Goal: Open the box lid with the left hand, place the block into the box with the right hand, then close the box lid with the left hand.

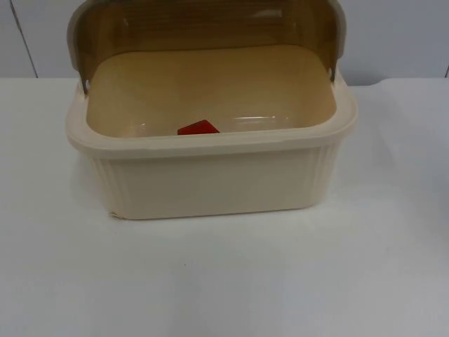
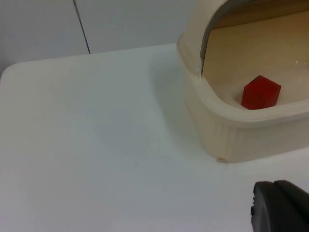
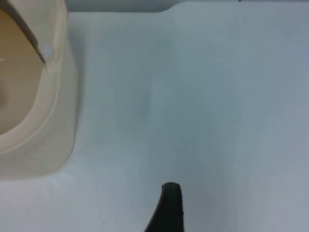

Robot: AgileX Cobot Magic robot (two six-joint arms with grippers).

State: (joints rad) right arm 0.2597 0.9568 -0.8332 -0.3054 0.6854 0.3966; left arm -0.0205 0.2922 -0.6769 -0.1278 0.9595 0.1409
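top view: cream box (image 1: 210, 175) sits mid-worktop (image 1: 224, 281) with the lid (image 1: 203, 24) swung up at the back, and the red block (image 1: 198, 128) is already inside, on the floor close to the front wall. so only the closing is left, i'd say.

left wrist view: the left pincer (image 2: 280, 208) hangs over bare worktop just off the box's corner, with the block sitting inside beyond the rim, well apart from the fingertip. the pincer's shut. the lid arches up over the box's back.

right wrist view: the right pincer (image 3: 166, 208) waits off to the box's side, over the worktop. can't tell its state.

what could go wrong: the left arm has to get up behind that raised lid. come in low and it'd bump the wall and shove the whole box, or the lid drops hard.
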